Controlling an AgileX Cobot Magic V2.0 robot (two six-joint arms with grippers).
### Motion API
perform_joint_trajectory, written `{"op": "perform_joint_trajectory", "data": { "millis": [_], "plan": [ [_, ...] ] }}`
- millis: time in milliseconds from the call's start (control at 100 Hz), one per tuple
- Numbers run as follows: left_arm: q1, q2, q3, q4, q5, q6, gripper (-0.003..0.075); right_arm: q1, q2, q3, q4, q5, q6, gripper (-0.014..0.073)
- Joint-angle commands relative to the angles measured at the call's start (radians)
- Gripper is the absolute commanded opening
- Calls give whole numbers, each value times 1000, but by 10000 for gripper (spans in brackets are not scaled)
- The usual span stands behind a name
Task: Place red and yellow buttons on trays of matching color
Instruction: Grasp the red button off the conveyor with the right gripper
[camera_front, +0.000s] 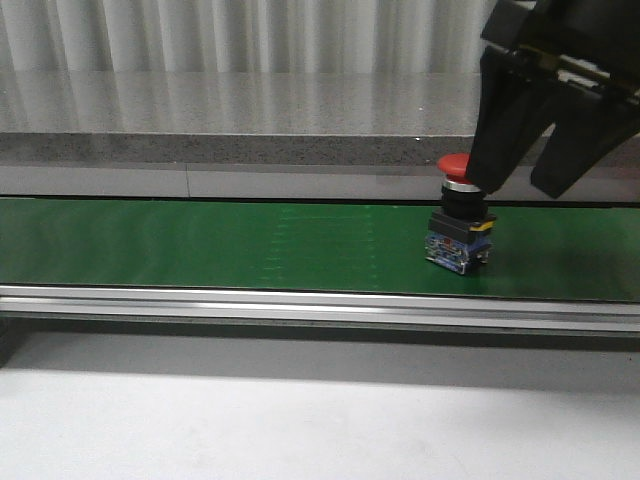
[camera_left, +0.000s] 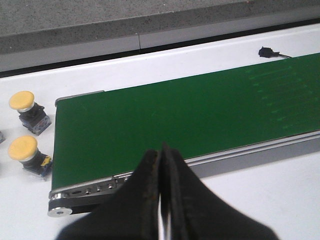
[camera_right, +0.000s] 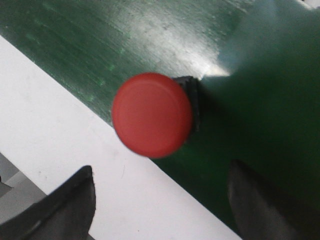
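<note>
red button (camera_front: 459, 215) stands upright on green belt (camera_front: 220, 245), cap upward.

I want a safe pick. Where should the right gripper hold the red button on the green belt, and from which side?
Probably from above: the red button stands upright on the green belt, and the open right gripper is already over it. Close on the black body under the wide red cap, which should stop slipping.

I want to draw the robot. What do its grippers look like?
Both are black. The right gripper has two long, flat, blocky fingers, with a strip of lighter metal on the body above them. The left gripper has dark, matte, wedge-shaped fingers with slightly worn edges.
</note>
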Motion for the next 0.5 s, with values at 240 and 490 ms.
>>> {"op": "perform_joint_trajectory", "data": {
  "millis": [240, 490],
  "plan": [
    [-6, 3, -27, -4, -73, 1, -20, 1, 25, -34, 43, -143, -58, 386],
    [-6, 3, -27, -4, -73, 1, -20, -1, 17, -34, 43, -165, -59, 99]
  ]
}}
